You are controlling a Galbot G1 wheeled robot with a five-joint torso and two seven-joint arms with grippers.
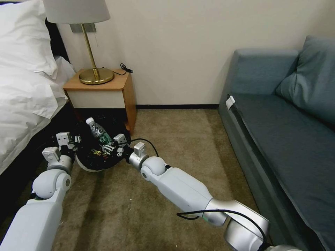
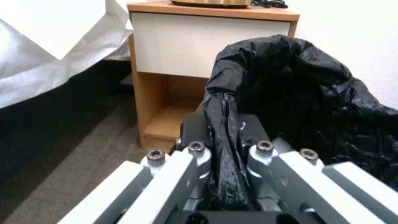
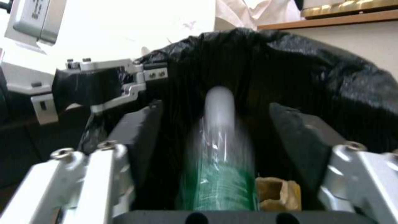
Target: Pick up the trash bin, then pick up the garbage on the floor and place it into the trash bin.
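The trash bin (image 1: 91, 167), white with a black liner (image 2: 307, 93), is tilted in front of the nightstand. My left gripper (image 1: 71, 144) is shut on its rim, with the liner pinched between the fingers (image 2: 195, 124). My right gripper (image 1: 114, 145) is at the bin's opposite rim, over the mouth, and stands open (image 3: 222, 124). The clear bottle (image 1: 97, 131) with the white cap is dropping into the bin; in the right wrist view it is a blurred shape (image 3: 217, 155) between the spread fingers. A tan paper scrap (image 3: 275, 193) and other small litter (image 1: 99, 152) lie inside the liner (image 3: 315, 71).
The wooden nightstand (image 1: 104, 90) with a brass lamp (image 1: 96, 75) stands just behind the bin. The bed (image 1: 24, 87) with white sheets is on the left, and a blue sofa (image 1: 279, 122) on the right. Brown carpet (image 1: 185, 139) lies open between them.
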